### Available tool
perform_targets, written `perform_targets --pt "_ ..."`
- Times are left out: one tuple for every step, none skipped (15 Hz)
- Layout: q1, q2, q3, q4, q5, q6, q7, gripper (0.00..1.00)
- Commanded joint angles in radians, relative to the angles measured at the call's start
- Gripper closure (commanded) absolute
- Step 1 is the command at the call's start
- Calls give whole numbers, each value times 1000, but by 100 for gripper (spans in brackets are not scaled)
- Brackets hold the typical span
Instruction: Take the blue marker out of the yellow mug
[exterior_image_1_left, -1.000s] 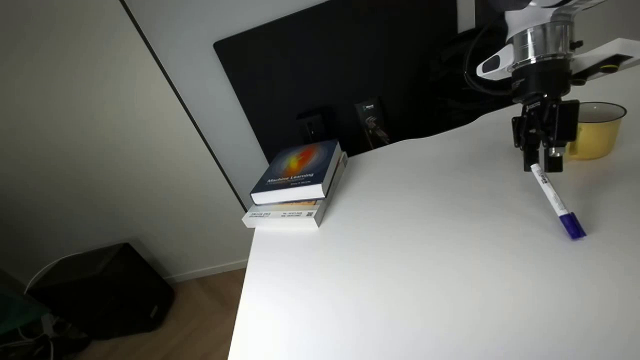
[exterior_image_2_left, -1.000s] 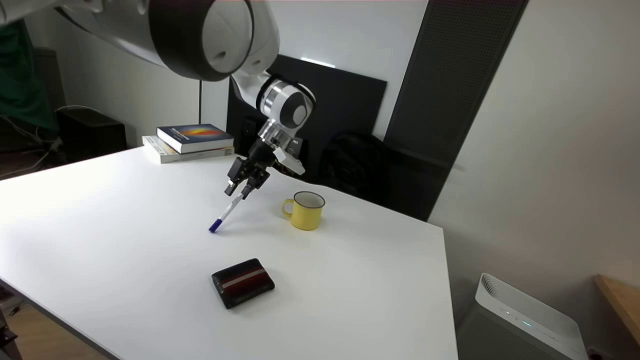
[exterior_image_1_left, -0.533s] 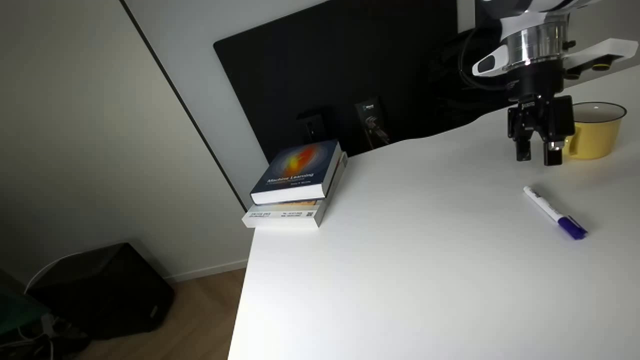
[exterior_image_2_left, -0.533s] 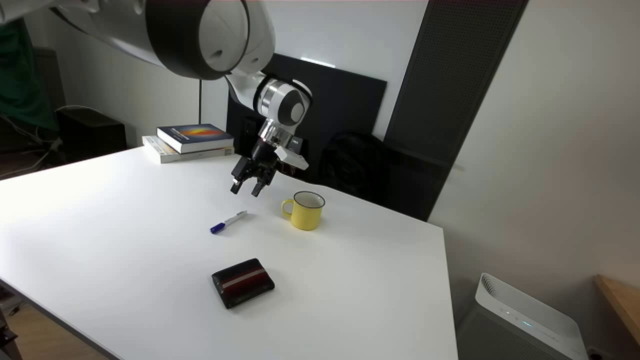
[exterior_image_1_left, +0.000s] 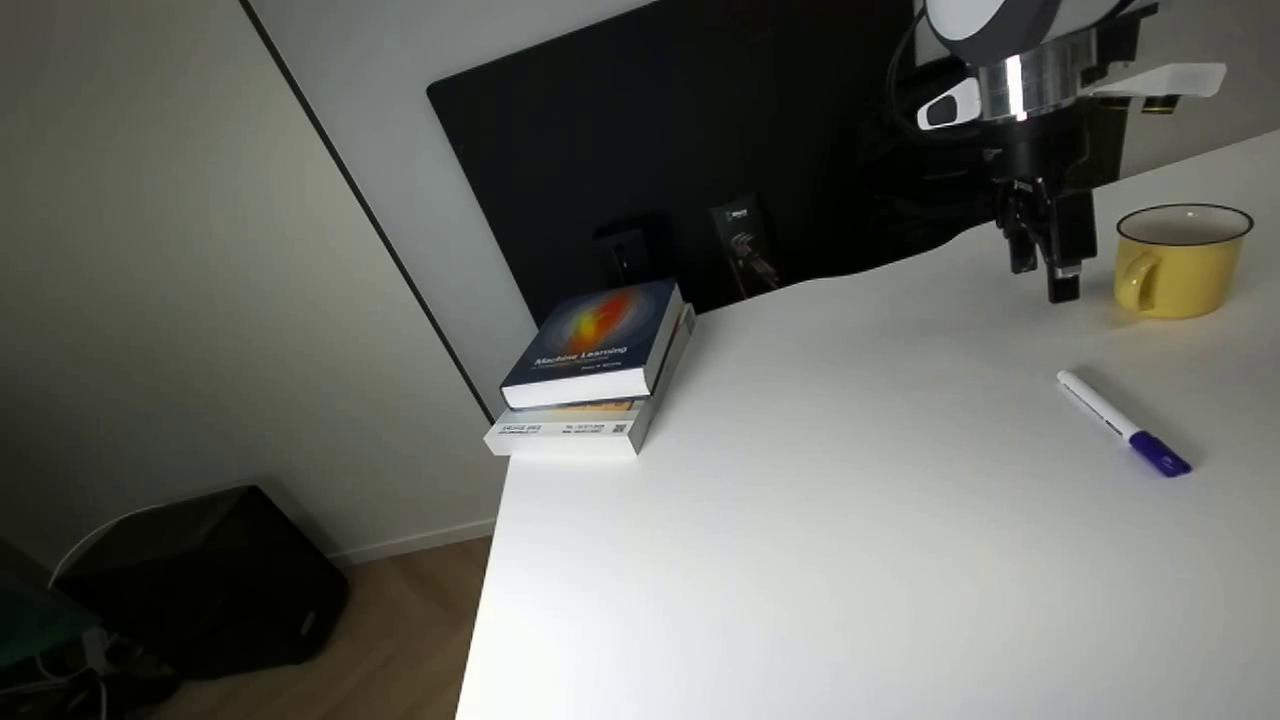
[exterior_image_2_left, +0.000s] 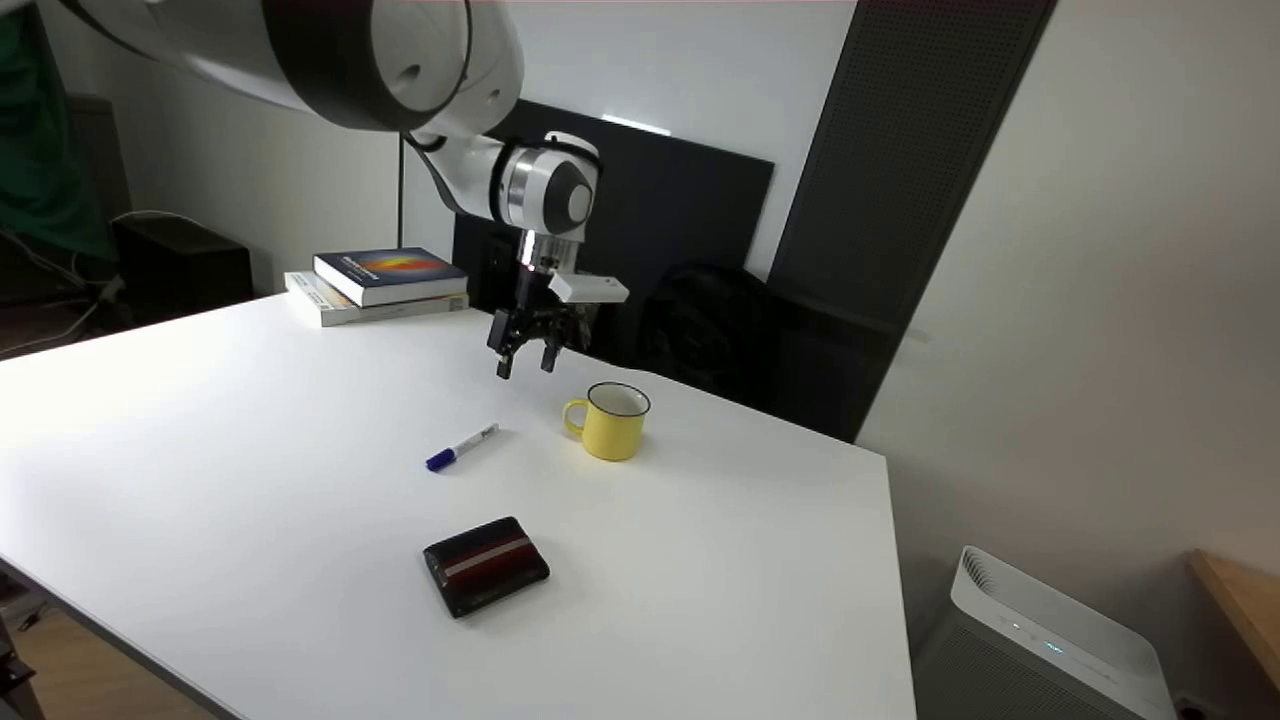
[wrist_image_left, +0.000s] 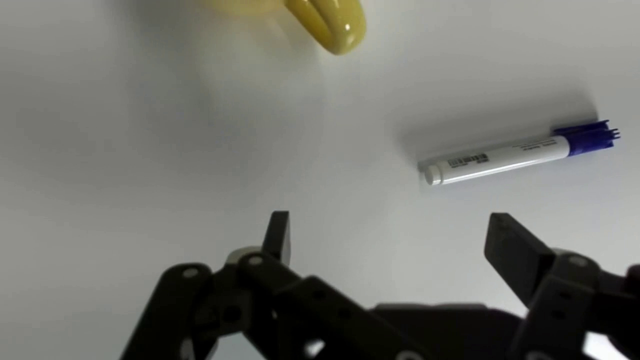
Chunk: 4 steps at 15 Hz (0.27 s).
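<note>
The blue marker, with a white barrel and dark blue cap, lies flat on the white table in both exterior views (exterior_image_1_left: 1118, 422) (exterior_image_2_left: 462, 447). The wrist view shows it too (wrist_image_left: 505, 159), with its white end beyond the fingertips. The yellow mug stands upright in both exterior views (exterior_image_1_left: 1188, 278) (exterior_image_2_left: 612, 434), apart from the marker. Only its handle and a bit of its side show at the top of the wrist view (wrist_image_left: 346, 27). My gripper (exterior_image_1_left: 1043, 282) is open and empty (wrist_image_left: 390, 220). It hangs above the table, behind the marker and beside the mug (exterior_image_2_left: 526, 368).
A dark wallet (exterior_image_2_left: 487, 567) with a red and grey stripe lies near the front of the table. Two stacked books (exterior_image_1_left: 590, 345) lie at the table's far edge, also seen in an exterior view (exterior_image_2_left: 390, 280). A dark panel (exterior_image_1_left: 680, 150) stands behind the table.
The gripper has opened and let go of the marker, which was tilted with its cap end down and now lies flat. The gripper has risen and moved back from it. The mug has not moved.
</note>
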Motion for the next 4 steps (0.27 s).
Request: perform_targets --pt "-4 0 12 3 -19 2 13 0" --pt "-3 -1 11 3 -21 4 16 0" --pt "-3 -1 10 2 -22 5 17 0" --pt "-3 -1 9 1 -22 6 19 0"
